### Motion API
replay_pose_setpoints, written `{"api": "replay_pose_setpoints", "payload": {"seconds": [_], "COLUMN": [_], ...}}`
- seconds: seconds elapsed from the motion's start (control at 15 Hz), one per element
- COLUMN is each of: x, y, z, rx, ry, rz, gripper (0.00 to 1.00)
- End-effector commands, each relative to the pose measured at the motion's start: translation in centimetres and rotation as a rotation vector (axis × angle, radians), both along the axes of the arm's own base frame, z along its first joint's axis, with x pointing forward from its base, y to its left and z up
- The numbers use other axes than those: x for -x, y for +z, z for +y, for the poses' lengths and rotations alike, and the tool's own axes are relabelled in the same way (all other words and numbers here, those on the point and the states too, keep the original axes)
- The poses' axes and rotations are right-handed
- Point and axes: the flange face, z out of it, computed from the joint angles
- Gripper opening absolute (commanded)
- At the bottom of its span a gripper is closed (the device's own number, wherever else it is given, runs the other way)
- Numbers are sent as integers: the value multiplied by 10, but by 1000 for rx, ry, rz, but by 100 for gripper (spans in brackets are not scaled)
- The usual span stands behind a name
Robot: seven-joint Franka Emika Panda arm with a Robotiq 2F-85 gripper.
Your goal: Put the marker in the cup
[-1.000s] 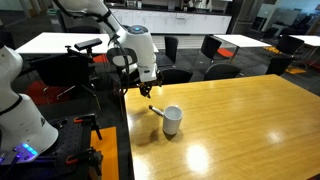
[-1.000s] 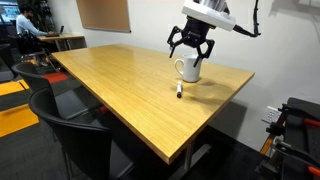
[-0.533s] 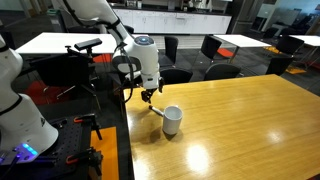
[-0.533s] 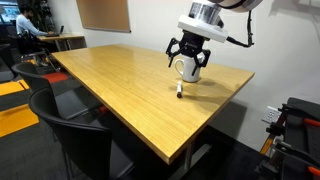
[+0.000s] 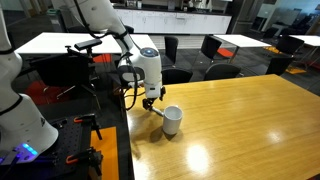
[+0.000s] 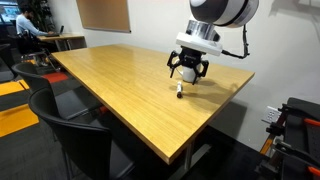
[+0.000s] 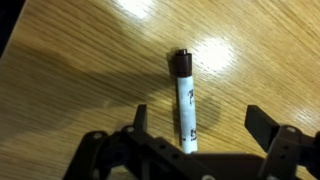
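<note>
marker flat, cap away from claw

Marker on table near an edge, close to a corner, just beside cup; gripper directly above marker.

In an exterior view the surface is seen along its length at middle range, the hand placed near the centre. In an exterior view the surface is seen from across it, farther off, the hand at 1 o'clock. That corner is shared. The wrist view is aimed straight down, close, the marker centred.
</note>
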Motion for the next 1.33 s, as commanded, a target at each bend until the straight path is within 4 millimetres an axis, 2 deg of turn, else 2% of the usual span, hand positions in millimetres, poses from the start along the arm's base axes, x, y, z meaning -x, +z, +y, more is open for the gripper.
{"api": "replay_pose_setpoints", "payload": {"seconds": [0.0, 0.13, 0.2, 0.4, 0.53, 0.6, 0.67, 0.93, 1.07, 1.13, 1.2, 1.27], "x": [-10, -11, -12, -14, -16, -16, -17, -19, -20, -20, -21, -21], "y": [-11, -17, -19, -23, -24, -25, -26, -26, -27, -27, -27, -26], "z": [2, 2, 3, 4, 4, 4, 4, 5, 5, 4, 4, 3], "rx": [17, 20, 21, 24, 25, 26, 27, 30, 33, 35, 38, 39], "ry": [-4, -4, -3, 0, 0, 0, 0, 3, 3, 3, 4, 4], "rz": [-4, 5, 8, 12, 14, 16, 17, 18, 19, 20, 22, 22], "gripper": [100, 100, 96, 74, 66, 64, 66, 36, 11, 4, 1, 4]}}
